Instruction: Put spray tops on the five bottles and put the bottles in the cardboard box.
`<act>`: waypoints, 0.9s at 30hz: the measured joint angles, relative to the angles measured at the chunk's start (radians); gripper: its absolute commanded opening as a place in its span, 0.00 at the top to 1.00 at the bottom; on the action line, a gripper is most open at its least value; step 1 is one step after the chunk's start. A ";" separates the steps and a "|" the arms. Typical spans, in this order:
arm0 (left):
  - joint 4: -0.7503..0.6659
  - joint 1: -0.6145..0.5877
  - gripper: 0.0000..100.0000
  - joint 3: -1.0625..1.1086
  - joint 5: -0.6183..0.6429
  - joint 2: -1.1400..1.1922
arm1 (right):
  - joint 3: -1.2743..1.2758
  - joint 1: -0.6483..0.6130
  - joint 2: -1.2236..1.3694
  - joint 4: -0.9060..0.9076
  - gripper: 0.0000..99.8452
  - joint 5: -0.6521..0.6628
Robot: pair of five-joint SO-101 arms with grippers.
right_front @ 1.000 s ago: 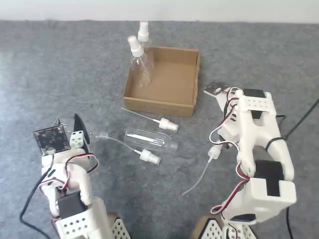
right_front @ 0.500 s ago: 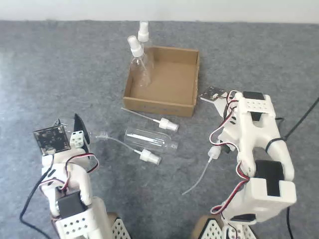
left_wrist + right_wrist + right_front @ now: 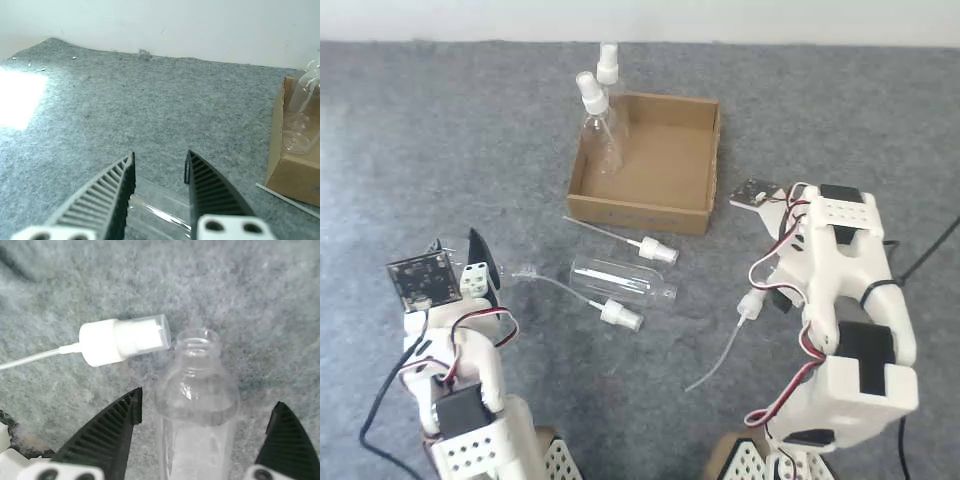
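Bottle (image 3: 197, 390), uncapped, is framed between the spread fingers of the right tool (image 3: 207, 397) on the worktop (image 3: 250, 290), a spray top (image 3: 122, 340) beside its mouth; the left tool (image 3: 159, 160) is also held open.

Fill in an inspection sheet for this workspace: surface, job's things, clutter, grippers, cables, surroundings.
Surface: grey carpet, flat.
Job's things: cardboard box; two capped bottles standing at its far left corner; one topless bottle lying before it; three loose spray tops.
Clutter: pale specks on the far carpet.
Grippers: left gripper open over a clear bottle; right gripper open astride an uncapped bottle, a spray top beside its neck.
Cables: wires on both arms; black cable at the right edge.
Surroundings: white wall behind the carpet.
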 measured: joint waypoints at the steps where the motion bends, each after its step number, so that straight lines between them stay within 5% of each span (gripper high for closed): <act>1: 0.000 0.000 0.85 0.000 0.000 0.000 | 0.000 0.000 0.000 0.000 0.65 0.005; 14: 0.000 0.000 0.85 0.000 0.000 0.000 | 0.000 0.000 0.000 0.000 0.88 0.009; 27: 0.000 0.000 0.85 0.000 0.000 0.000 | 0.000 0.000 0.000 0.035 0.95 0.009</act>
